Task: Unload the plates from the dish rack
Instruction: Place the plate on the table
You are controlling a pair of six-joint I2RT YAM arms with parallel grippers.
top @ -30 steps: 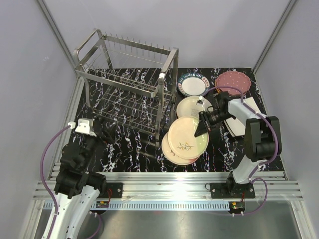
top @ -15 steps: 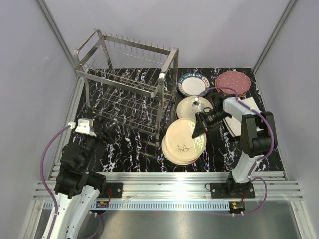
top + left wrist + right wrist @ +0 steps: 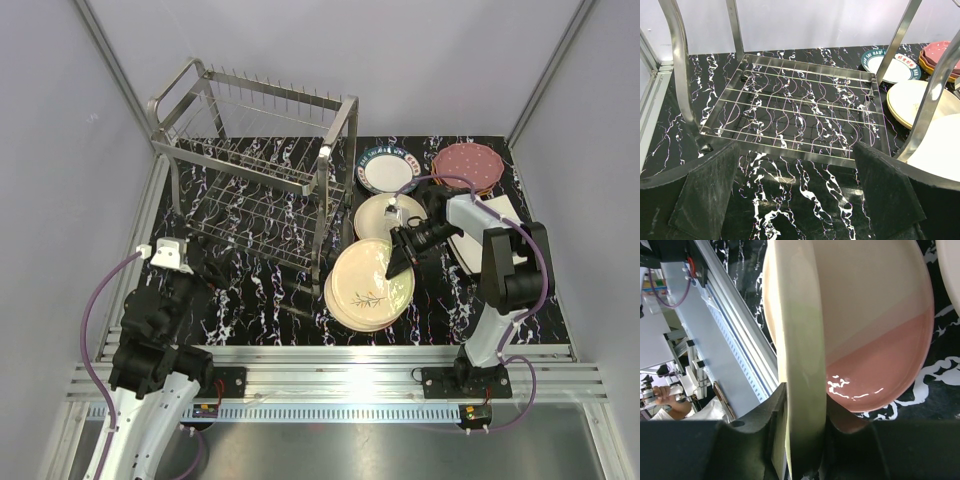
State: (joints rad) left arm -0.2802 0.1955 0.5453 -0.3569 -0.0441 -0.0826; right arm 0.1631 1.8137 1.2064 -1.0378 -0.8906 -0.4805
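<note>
The silver wire dish rack [image 3: 340, 123] stands at the back left, and I see no plate on its tiers [image 3: 790, 100]. My right gripper [image 3: 397, 262] is starting to open on the right rim of a cream round plate [image 3: 365, 275], which is tilted over another cream plate [image 3: 345, 312]. In the right wrist view that rim fills the gap between the fingers of the gripper [image 3: 805, 400], with the plate's face [image 3: 870, 300] beyond. My left gripper [image 3: 195, 255] is open and empty in front of the rack, well above the table [image 3: 794, 155].
To the right of the rack lie a small cream round plate [image 3: 378, 215], a white plate with a dark patterned rim [image 3: 385, 168], a maroon dotted plate [image 3: 465, 162] and a cream square plate [image 3: 503, 212] partly under my right arm. Grey walls close in the black marbled table [image 3: 260, 300].
My right gripper has barely moved and is starting to open on the tilted cream plate. The left arm has not moved.
</note>
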